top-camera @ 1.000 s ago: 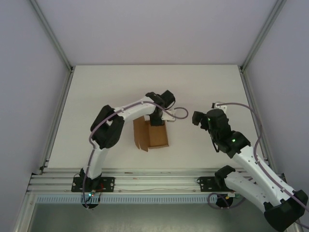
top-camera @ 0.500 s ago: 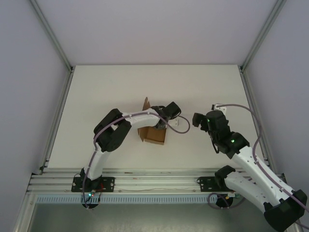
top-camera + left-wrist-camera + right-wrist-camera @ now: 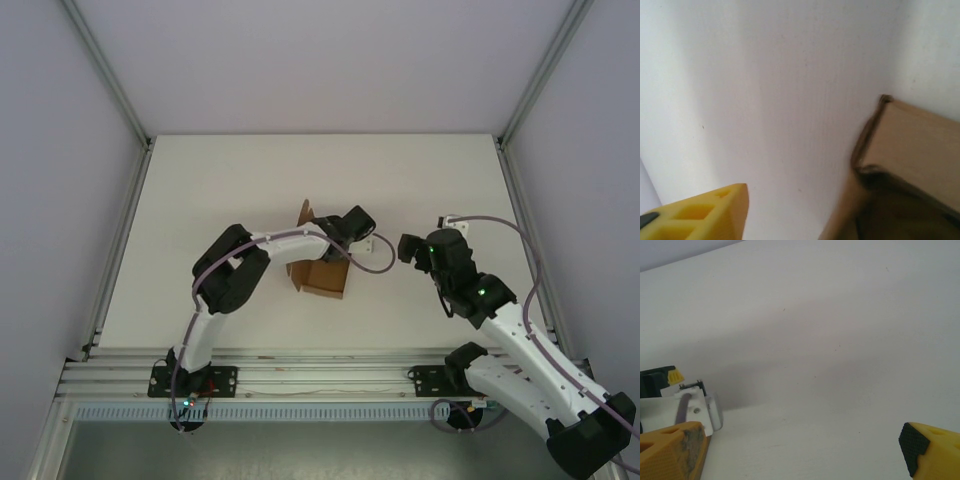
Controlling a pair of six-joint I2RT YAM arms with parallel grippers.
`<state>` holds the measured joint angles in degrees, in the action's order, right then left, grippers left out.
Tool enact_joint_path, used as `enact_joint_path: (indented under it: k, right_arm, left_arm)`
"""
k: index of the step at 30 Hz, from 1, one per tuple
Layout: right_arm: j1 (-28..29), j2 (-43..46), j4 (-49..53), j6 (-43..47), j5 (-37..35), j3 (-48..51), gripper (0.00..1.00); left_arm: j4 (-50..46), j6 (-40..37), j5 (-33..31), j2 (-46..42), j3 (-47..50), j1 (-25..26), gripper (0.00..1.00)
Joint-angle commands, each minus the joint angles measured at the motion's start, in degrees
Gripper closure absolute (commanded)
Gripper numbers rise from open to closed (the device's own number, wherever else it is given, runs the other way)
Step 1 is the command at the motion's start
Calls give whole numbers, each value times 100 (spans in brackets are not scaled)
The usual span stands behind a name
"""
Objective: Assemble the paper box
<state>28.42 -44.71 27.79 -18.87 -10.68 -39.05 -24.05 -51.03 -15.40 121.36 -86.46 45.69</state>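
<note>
Nothing can be read in any view: no words, labels, brand marks, numbers or signs. The paper box shows only plain brown cardboard faces, and the white surface it rests on is unmarked.

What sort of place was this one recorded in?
Probably a lab robot cell: a white table inside aluminium framing and plain walls, two arms bolted at its near edge, one cardboard box.
</note>
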Motion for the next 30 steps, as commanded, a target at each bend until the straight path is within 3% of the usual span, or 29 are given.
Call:
enact_joint_path:
  k: [1, 8, 9, 12, 17, 20, 25, 30]
  right_arm:
    - [-43, 117, -64, -30, 34, 75, 0]
    - [-55, 412, 8, 41, -62, 66, 0]
    - [-51, 471, 5, 84, -61, 60, 0]
    - [-75, 512, -78, 252, -18, 67, 0]
    - [-77, 111, -480, 740, 115, 18, 0]
    - [-82, -571, -741, 1513, 725, -212, 0]
    - [-30, -2471, -654, 2828, 2619, -1133, 1]
    - [105, -4643, -161, 3919, 3106, -2585, 7]
  left_arm:
    - [-411, -140, 311, -583, 66, -5, 32]
    - [-661, -159, 808, -1380, -43, -70, 14]
    - [-649, -102, 827, -1484, -53, -99, 3]
    - [-549, 384, 825, -1849, -83, -277, 0]
    - [1121, 2413, 1059, -3269, 1048, -918, 0]
    - [1877, 3783, 602, -4436, 2000, -1100, 0]
    - [1447, 6162, -173, -5950, 3163, -1234, 0]
    - [776, 7477, -50, -6526, 4072, -1648, 0]
